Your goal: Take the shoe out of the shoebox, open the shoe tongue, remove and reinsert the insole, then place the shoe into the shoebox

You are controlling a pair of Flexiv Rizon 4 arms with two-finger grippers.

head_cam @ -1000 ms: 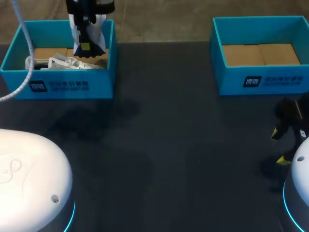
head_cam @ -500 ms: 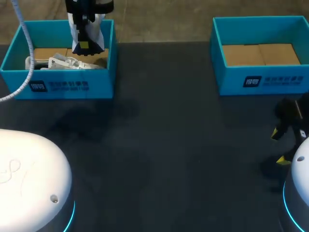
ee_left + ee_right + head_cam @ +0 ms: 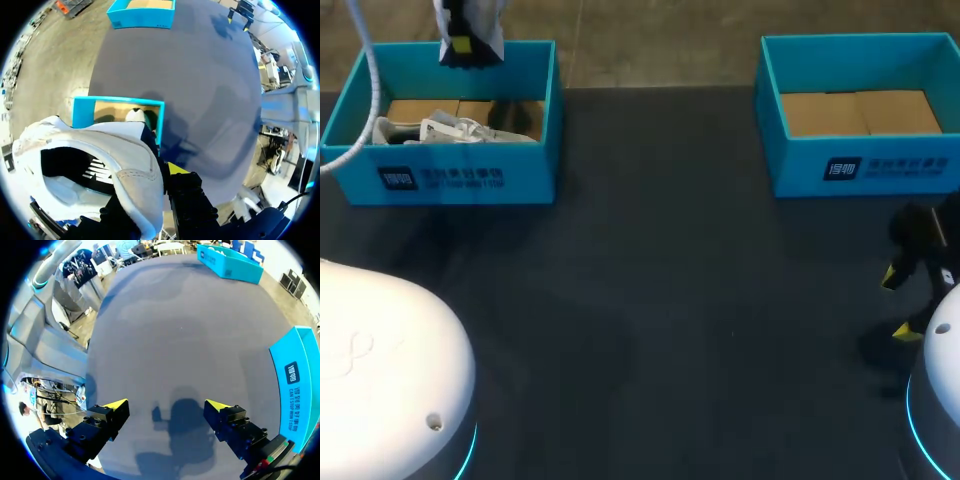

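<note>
Left gripper (image 3: pixel 463 46) is clamped on the white shoe (image 3: pixel 125 155). In the left wrist view we see one yellow-tipped finger (image 3: pixel 176 169) pressed against the outside of the collar wall; the opposing finger is hidden by the shoe. We locate the held shoe in the air above the far wall of the left shoebox (image 3: pixel 450 180), not touching it. A second white shoe (image 3: pixel 435 130) lies on the cardboard floor of that box. Right gripper (image 3: pixel 166 405) hangs well above the dark table (image 3: pixel 660 300) near its right edge, fingers spread wide with nothing between them. We see the right shoebox (image 3: pixel 860 170) farther back on the same side, its cardboard floor exposed.
</note>
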